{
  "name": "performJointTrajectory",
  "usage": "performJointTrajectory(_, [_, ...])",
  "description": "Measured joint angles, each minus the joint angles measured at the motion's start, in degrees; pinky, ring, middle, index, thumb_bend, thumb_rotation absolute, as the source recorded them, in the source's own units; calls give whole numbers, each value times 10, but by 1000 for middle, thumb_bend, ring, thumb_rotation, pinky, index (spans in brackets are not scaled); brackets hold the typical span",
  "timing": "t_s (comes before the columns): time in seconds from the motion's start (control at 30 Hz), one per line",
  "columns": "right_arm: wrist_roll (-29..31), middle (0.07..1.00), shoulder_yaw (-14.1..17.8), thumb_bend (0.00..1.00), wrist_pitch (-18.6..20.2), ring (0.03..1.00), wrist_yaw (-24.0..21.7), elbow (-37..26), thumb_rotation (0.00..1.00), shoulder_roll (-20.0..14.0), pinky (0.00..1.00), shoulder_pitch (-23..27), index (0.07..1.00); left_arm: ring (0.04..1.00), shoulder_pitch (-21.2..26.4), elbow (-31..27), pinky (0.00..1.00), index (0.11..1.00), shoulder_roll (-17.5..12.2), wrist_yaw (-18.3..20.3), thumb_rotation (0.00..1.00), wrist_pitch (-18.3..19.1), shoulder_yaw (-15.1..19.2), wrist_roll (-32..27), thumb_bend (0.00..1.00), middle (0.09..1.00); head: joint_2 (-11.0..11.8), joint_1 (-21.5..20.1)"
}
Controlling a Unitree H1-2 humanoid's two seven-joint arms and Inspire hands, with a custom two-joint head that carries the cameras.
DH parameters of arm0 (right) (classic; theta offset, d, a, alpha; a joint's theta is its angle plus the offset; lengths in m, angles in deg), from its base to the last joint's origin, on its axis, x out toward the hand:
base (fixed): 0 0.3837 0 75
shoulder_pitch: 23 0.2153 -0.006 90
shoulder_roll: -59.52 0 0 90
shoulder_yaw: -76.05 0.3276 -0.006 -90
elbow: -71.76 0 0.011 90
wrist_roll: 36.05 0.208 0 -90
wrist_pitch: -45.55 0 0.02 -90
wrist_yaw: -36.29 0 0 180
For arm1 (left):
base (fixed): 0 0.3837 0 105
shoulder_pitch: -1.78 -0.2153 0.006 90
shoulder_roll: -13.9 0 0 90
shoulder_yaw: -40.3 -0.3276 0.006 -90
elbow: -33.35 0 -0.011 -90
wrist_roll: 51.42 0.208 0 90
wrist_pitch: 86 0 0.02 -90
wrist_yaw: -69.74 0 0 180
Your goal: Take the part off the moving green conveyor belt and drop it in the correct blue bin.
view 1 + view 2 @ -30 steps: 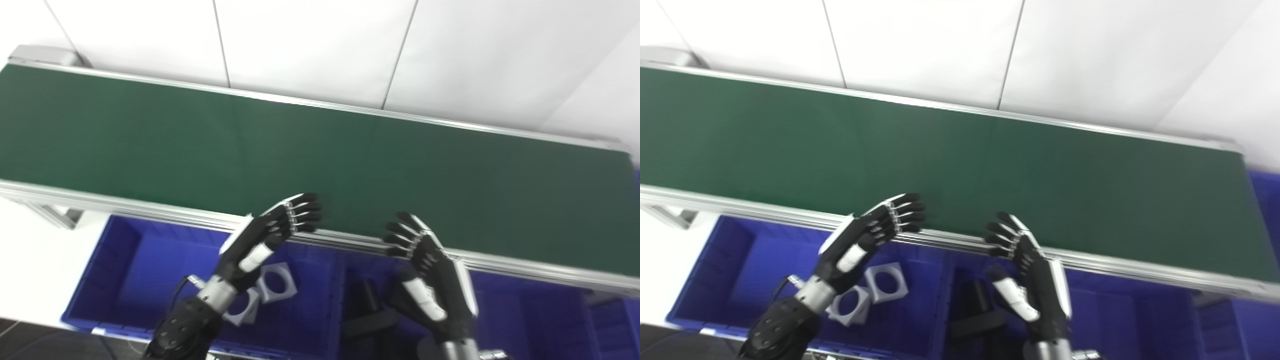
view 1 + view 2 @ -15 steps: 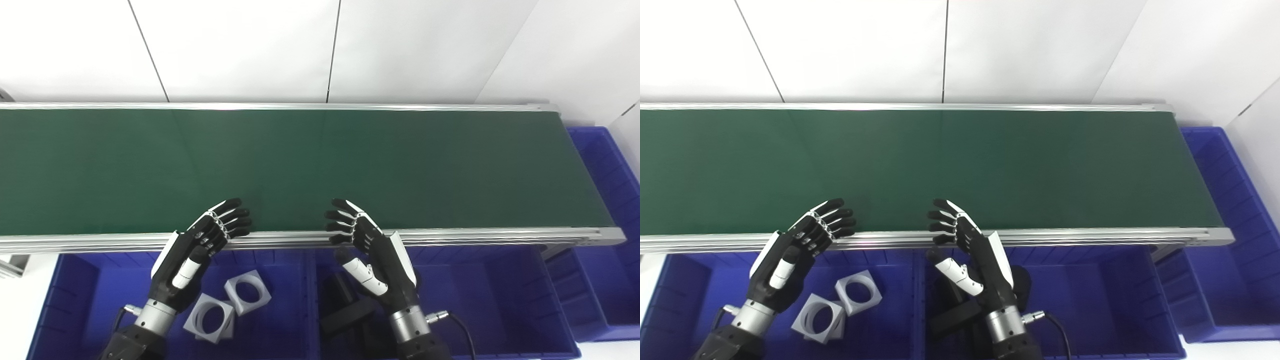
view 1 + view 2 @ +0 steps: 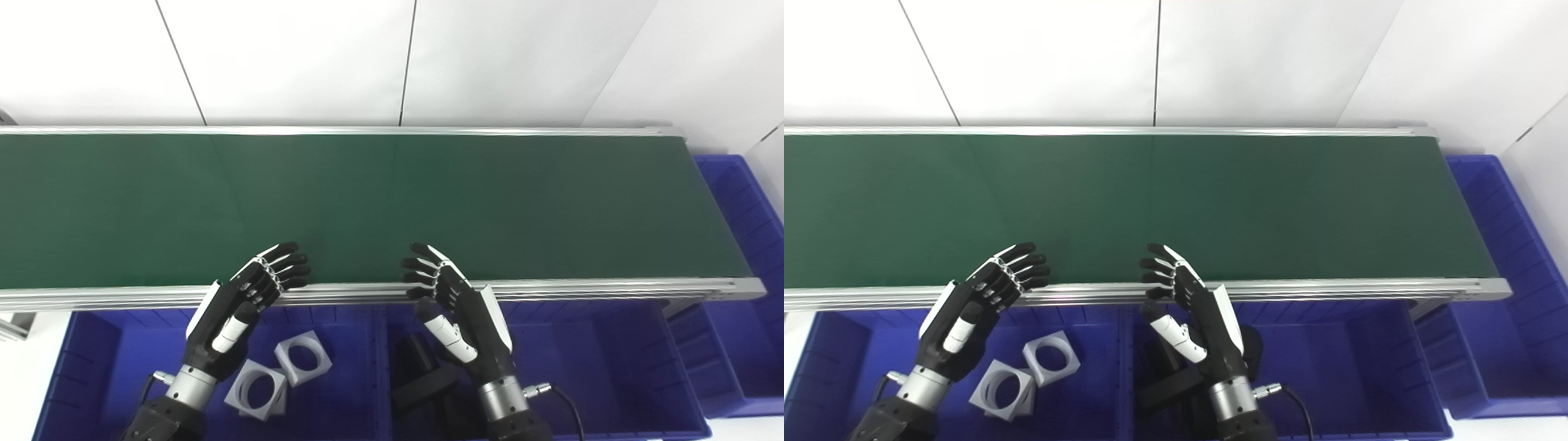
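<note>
Over the near rail our left hand (image 3: 245,300) and right hand (image 3: 456,306) hover spread, holding nothing — no part on the green conveyor belt (image 3: 367,202); we wait poised.

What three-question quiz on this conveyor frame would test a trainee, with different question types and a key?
1. True or false: a part lies on the green belt in view.
2. Which bin holds the pale square parts with round holes? A) the left blue bin B) the middle blue bin C) the bin past the belt's right end
3. Fill in: the left hand and right hand are both ____, holding nothing.

Key:
1. False; the visible belt carries no part.
2. A; the middle bin holds dark parts.
3. Open, fingers apart over the belt's near rail.
</note>
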State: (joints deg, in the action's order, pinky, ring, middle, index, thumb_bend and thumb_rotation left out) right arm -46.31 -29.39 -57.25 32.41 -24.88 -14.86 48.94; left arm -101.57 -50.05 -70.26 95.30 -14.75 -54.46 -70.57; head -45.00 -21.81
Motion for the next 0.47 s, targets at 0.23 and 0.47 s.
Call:
performJointTrajectory(0.23, [-1, 782, 14, 630, 0, 734, 12, -20, 831, -1, 643, -16, 847, 783, -8, -21, 753, 839, 20, -9, 698, -3, -6, 22, 818, 811, 4, 61])
performJointTrajectory(0.47, [5, 789, 29, 588, 0, 741, 14, -44, 879, -21, 652, -35, 856, 813, -27, -58, 768, 859, 46, -35, 735, -1, -27, 65, 831, 841, 5, 139])
